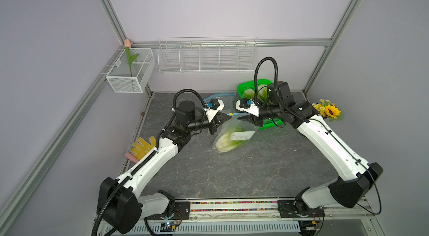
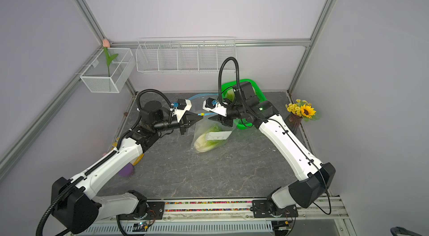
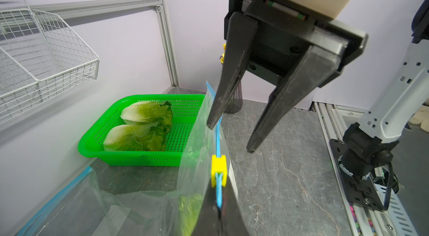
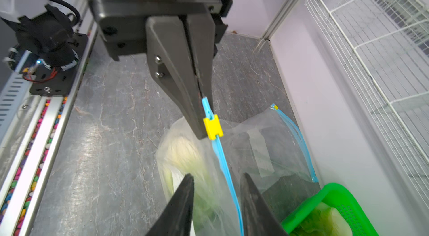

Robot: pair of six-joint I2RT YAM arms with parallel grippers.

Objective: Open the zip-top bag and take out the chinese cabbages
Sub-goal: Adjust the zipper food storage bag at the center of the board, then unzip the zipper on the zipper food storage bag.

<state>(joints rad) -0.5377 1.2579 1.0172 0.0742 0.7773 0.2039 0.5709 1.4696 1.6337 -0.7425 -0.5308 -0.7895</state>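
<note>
The clear zip-top bag (image 1: 234, 138) lies mid-table with one chinese cabbage (image 1: 224, 142) inside. Its blue zip strip (image 4: 226, 172) is lifted, with a yellow slider (image 4: 213, 128) on it. My left gripper (image 1: 228, 117) (image 3: 219, 209) is shut on that strip just behind the slider. My right gripper (image 1: 241, 119) (image 4: 217, 176) faces it, open, one finger on each side of the strip. Two more chinese cabbages (image 3: 144, 128) lie in the green basket (image 3: 97, 153) behind the right arm.
A second clear bag with a blue strip (image 1: 220, 95) lies flat behind the grippers. A white wire rack (image 1: 206, 56) hangs on the back wall. A mesh box with a tulip (image 1: 130, 72) sits left. A yellow glove (image 1: 141, 146) lies left, and a sunflower vase (image 2: 299, 114) stands right.
</note>
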